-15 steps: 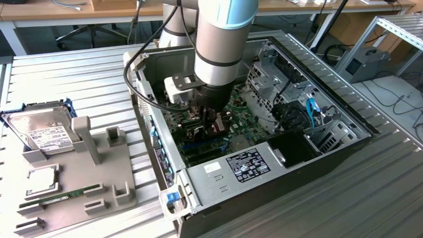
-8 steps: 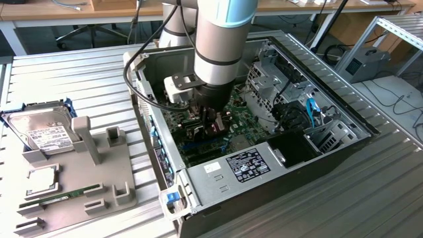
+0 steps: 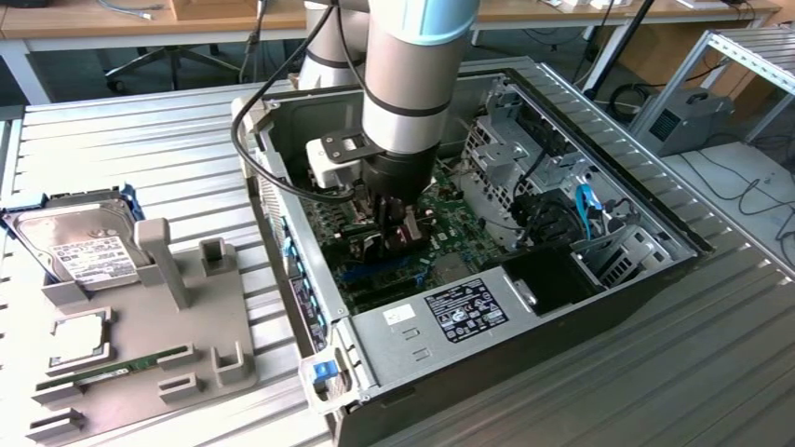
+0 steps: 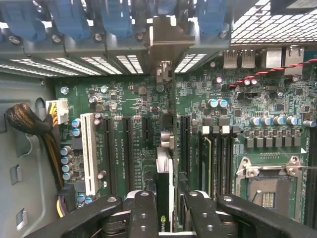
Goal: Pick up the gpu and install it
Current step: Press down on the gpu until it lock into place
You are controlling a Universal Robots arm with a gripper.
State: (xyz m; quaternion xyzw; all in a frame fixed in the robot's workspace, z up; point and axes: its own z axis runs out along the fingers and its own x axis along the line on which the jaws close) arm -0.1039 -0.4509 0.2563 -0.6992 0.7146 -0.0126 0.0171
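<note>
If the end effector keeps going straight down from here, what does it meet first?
Probably the motherboard. The end effector holds the gpu edge-on over the expansion slots, so the card's lower edge should touch there first. How far off it is remains unclear.

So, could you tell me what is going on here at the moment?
The robot arm has reached down into the open computer case. Its gripper holds the gpu edge-on between its jaws, over the motherboard slots, with the card's metal bracket up at the case's rear wall. A hard drive lies on the holder outside.
</note>
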